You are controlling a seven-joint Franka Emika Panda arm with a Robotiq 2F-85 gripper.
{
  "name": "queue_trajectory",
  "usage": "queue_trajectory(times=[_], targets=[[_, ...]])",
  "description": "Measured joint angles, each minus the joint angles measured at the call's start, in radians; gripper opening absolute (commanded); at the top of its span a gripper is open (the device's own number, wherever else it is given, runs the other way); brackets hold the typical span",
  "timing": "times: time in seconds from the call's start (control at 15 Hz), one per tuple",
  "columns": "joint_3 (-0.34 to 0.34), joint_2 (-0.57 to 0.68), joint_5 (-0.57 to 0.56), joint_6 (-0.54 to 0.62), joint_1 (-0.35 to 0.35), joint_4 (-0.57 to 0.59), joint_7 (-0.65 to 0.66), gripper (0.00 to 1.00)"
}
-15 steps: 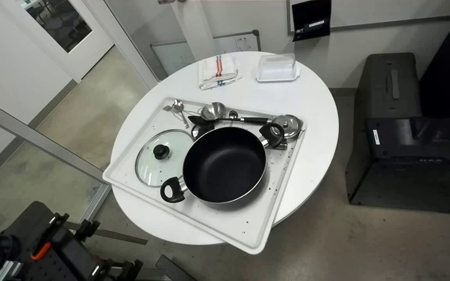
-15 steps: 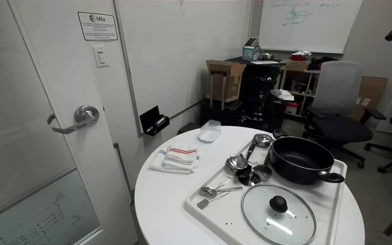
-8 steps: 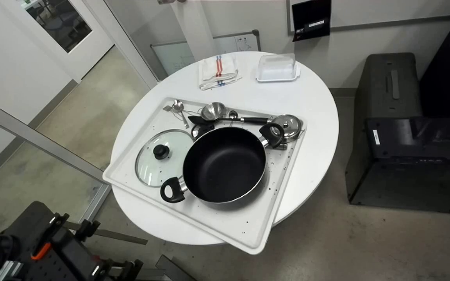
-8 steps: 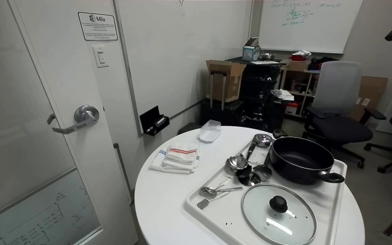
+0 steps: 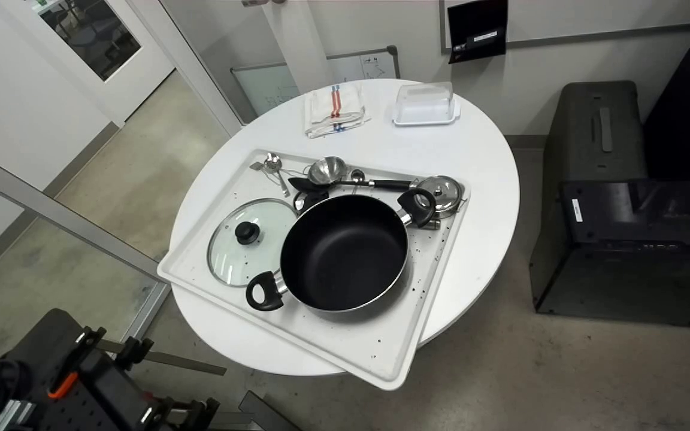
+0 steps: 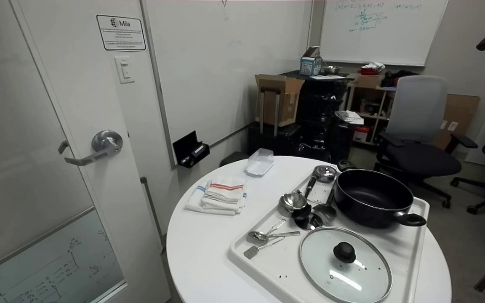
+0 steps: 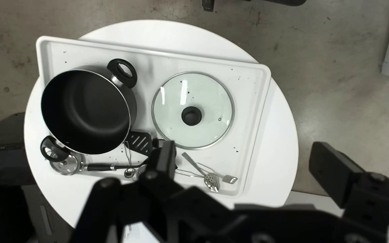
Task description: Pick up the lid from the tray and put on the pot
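While the gripper (image 7: 243, 151), seen in the wrist view, has its jaws wide apart and empty, the clear glass lid (image 7: 193, 110) lies flat on the white tray (image 7: 245, 98), just beside the black pot (image 7: 88, 111).

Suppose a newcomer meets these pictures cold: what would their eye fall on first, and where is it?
Probably the big black pot, standing uncovered on the white tray. Then the clear glass lid, lying on that tray beside the pot. In the wrist view, the dark, wide-open gripper looms in the foreground.
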Motion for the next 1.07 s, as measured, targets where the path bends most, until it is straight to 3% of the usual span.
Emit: queue_trajectory(times=[1.07], targets=[[-0.072, 0.623, -0.102, 0.394, -0.058, 0.036, -0.088, 1.00]])
